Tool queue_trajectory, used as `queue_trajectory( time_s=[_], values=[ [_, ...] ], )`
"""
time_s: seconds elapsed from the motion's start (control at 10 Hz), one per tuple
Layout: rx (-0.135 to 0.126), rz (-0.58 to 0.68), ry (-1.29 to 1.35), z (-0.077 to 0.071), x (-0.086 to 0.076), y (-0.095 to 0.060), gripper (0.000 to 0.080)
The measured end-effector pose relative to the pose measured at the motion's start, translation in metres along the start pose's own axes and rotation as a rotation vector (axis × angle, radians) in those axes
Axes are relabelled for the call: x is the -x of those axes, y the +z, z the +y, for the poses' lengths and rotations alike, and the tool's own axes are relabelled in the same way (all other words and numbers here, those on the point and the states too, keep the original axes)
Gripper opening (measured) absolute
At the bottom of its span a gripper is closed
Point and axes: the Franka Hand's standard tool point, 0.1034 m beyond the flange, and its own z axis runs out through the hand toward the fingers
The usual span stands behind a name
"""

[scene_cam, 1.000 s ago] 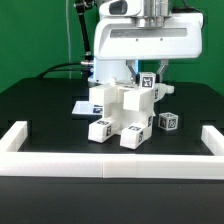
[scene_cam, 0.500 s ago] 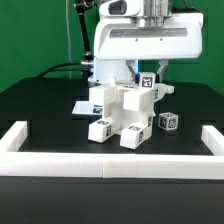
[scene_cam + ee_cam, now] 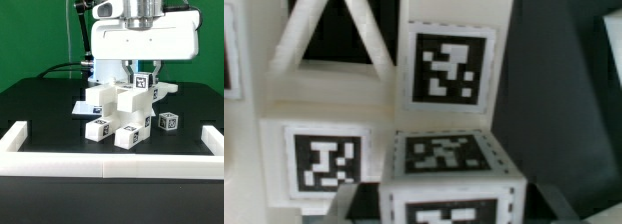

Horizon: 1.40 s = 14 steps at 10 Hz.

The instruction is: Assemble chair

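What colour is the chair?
White chair, black-and-white tags; best in the exterior view.

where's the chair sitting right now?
Exterior view: the chair stands mid-table, top part in the gripper, behind the front border rail, a small tagged block close on the exterior view's right.

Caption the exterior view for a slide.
End effector grips the white chair from above on a black table, white rail in front.

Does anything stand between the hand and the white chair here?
Nothing visible does. The large white robot hand is already at the small matte-white plastic chair, its fingers closed on either side of the chair's top tagged block. The small loose white tagged cube lies off to the side, toward the exterior view's right.
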Motion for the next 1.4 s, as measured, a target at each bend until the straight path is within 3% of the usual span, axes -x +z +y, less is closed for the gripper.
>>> queue_trajectory(
  time_s=[0.7, 1.3, 1.4],
  values=[
    [-0.013, -0.002, 0.403, -0.0005, -0.0011, 0.0001, 0.0281],
    [-0.013, -0.003, 0.396, -0.0003, -0.0017, -0.0001, 0.0282],
    [-0.014, -0.003, 0.395, -0.0007, -0.0014, -0.0005, 0.0496]
  ],
)
